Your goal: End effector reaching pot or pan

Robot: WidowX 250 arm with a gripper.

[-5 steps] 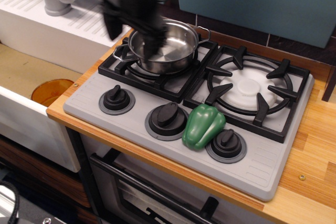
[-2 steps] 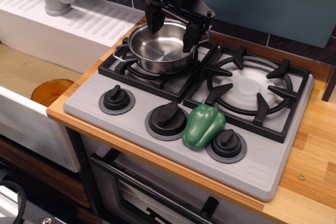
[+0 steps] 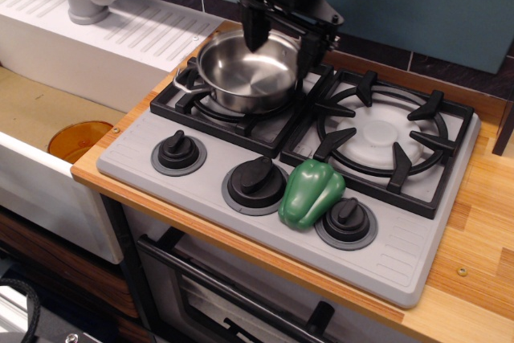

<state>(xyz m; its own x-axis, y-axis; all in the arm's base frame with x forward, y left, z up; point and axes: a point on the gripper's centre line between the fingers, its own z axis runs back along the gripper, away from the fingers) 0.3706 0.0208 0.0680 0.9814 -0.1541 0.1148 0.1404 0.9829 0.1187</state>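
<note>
the gripper had shifted a little to the right and back since a moment before, when its fingers hung over the middle of the pot. a second earlier it had been a blur swinging in from the left, so it had slowed and settled; i took that to mean the reach was nearly finished and it was lining up on the rim.

the pot sat on the left burner grate, at about eleven o'clock from the green pepper. the gripper stood over the pot's far-right rim, roughly at one o'clock from the pot's centre. its fingers were spread apart and held nothing: one hung above the bowl near the back wall, the other just outside the right edge. whether either touched the steel, i could not tell.
</note>
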